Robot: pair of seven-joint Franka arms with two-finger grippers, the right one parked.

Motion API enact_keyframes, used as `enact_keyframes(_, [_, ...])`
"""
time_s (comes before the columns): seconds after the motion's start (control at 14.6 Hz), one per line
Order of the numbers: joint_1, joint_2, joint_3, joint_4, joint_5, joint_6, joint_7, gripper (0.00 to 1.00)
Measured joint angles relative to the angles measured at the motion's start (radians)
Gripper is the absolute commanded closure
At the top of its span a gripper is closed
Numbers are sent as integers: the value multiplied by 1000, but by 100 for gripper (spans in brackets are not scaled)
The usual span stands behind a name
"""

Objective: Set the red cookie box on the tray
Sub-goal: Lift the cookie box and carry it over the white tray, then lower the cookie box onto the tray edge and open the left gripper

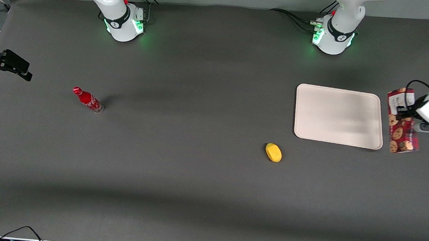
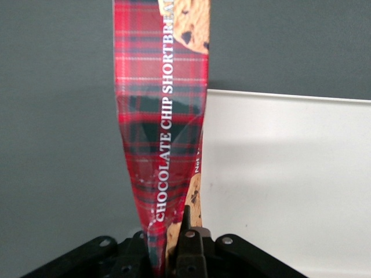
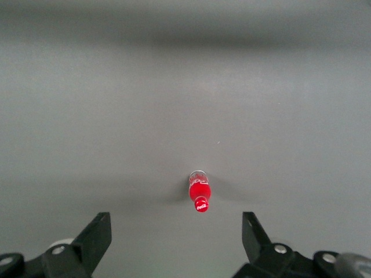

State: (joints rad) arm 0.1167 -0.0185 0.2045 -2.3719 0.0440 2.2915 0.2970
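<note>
The red cookie box (image 1: 402, 121), dark red tartan with cookie pictures, is held just beside the tray (image 1: 339, 116), at the edge toward the working arm's end of the table. My left gripper (image 1: 402, 112) is shut on the box at its end farther from the front camera. In the left wrist view the fingers (image 2: 186, 231) pinch the box (image 2: 162, 116) so that its end is squeezed flat. The beige tray (image 2: 290, 174) shows right alongside the box with nothing on it. Whether the box rests on the table or hangs just above it does not show.
A yellow oval object (image 1: 273, 152) lies on the dark table nearer the front camera than the tray. A small red bottle (image 1: 88, 99) stands toward the parked arm's end of the table and also shows as the red bottle (image 3: 200, 194) in the right wrist view.
</note>
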Motion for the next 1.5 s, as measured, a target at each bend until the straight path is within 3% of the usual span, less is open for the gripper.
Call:
enact_keyframes(0.41, [-116,7,64,-94,-1,146,-6,100])
enact_keyframes(1.37, [-70,101,91,-186,-1,235,32,100])
enact_keyframes(1.43, [-70,101,91,-191,-1,235,34,86])
enact_keyframes(1.5, [-70,101,90,-195,-1,235,36,40])
